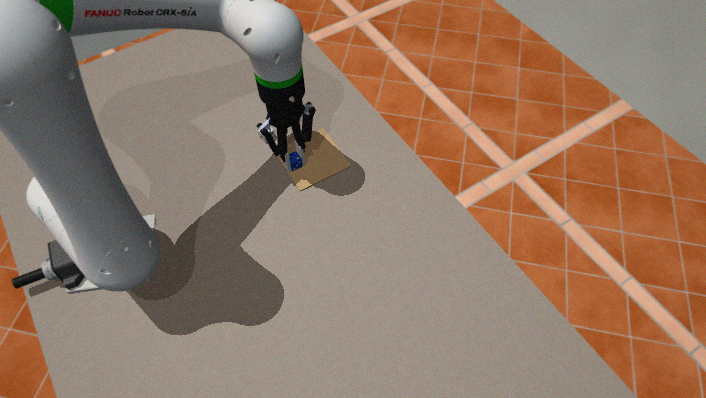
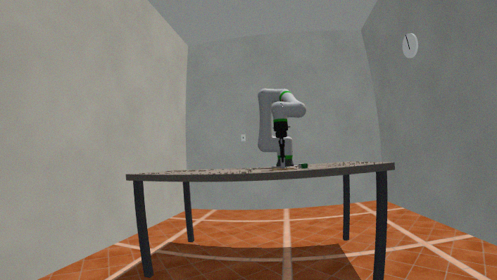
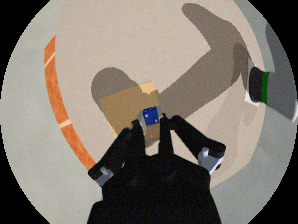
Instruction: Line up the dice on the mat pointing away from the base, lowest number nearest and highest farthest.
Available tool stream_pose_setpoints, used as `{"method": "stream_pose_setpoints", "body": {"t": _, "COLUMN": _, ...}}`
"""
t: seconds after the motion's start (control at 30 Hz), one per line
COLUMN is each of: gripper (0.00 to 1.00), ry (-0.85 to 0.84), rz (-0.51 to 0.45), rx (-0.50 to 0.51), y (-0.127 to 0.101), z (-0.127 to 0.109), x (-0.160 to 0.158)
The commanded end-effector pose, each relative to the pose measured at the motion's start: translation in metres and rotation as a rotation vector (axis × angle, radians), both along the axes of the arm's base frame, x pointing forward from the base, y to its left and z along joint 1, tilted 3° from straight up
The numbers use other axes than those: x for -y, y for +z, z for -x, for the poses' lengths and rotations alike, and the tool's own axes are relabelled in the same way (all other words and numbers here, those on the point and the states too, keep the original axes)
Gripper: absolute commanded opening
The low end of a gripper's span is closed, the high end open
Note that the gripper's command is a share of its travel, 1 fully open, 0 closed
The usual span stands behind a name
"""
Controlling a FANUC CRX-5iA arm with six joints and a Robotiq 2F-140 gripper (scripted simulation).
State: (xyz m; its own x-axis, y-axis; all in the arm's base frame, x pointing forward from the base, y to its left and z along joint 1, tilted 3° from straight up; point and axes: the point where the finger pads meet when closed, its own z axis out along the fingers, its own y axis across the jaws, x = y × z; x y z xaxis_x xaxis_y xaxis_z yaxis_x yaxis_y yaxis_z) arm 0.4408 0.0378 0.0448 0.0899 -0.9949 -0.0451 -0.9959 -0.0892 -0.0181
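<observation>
My gripper [image 1: 294, 156] [image 3: 151, 113] [image 2: 281, 159] is shut on a blue die [image 1: 295, 160] [image 3: 150, 115] with white pips. It holds the die low over the tan mat [image 1: 327, 161] [image 3: 120, 110], at the mat's edge nearest the robot's base. I cannot tell whether the die touches the mat. A green die [image 2: 303, 165] lies on the table beside the mat in the exterior view. The arm and fingers hide it in the top view. I cannot make out the white die for certain.
The grey table [image 1: 360, 300] [image 2: 211, 172] carries the robot's base [image 1: 60, 270] at the left. The table's long edge runs close behind the mat, with orange tiled floor [image 1: 550, 150] beyond it.
</observation>
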Motion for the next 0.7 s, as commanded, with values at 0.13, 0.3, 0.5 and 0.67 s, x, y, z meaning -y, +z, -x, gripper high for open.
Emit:
{"method": "stream_pose_setpoints", "body": {"t": 0.13, "gripper": 0.16, "ry": 0.000, "rz": 0.000, "rx": 0.000, "y": 0.0002, "z": -0.0002, "x": 0.0000}}
{"method": "stream_pose_setpoints", "body": {"t": 0.3, "gripper": 0.16, "ry": 0.000, "rz": 0.000, "rx": 0.000, "y": 0.0001, "z": -0.0002, "x": 0.0000}}
{"method": "stream_pose_setpoints", "body": {"t": 0.5, "gripper": 0.16, "ry": 0.000, "rz": 0.000, "rx": 0.000, "y": -0.0006, "z": -0.0002, "x": 0.0000}}
{"method": "stream_pose_setpoints", "body": {"t": 0.67, "gripper": 0.16, "ry": 0.000, "rz": 0.000, "rx": 0.000, "y": -0.0018, "z": -0.0002, "x": -0.0001}}
